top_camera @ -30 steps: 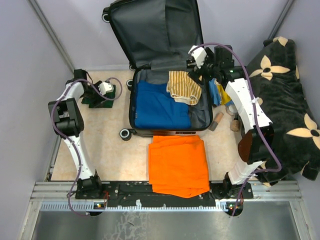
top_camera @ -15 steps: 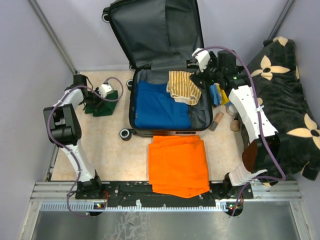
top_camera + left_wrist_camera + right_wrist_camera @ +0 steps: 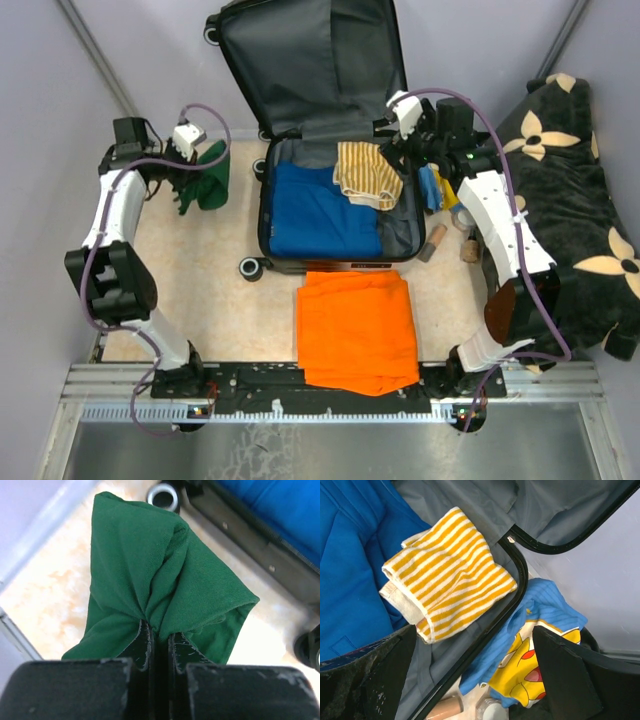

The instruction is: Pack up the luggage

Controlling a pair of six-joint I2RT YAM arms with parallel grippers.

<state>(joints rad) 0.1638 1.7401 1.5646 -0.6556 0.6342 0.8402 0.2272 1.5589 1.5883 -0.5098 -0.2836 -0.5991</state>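
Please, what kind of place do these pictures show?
Probably a robot laboratory work cell, not a home: plain grey panels enclose a table, a left arm and a right arm are bolted to a metal rail at its near edge, and an open suitcase lies on it.

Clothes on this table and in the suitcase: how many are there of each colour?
Blue: 1, blue garment in the luggage
Yellow-striped: 1, striped cloth in the luggage
Orange: 1, orange cloth on the table
Green: 1, green cloth in the left gripper
Light blue with yellow print: 1, printed garment beside the luggage
Total: 5
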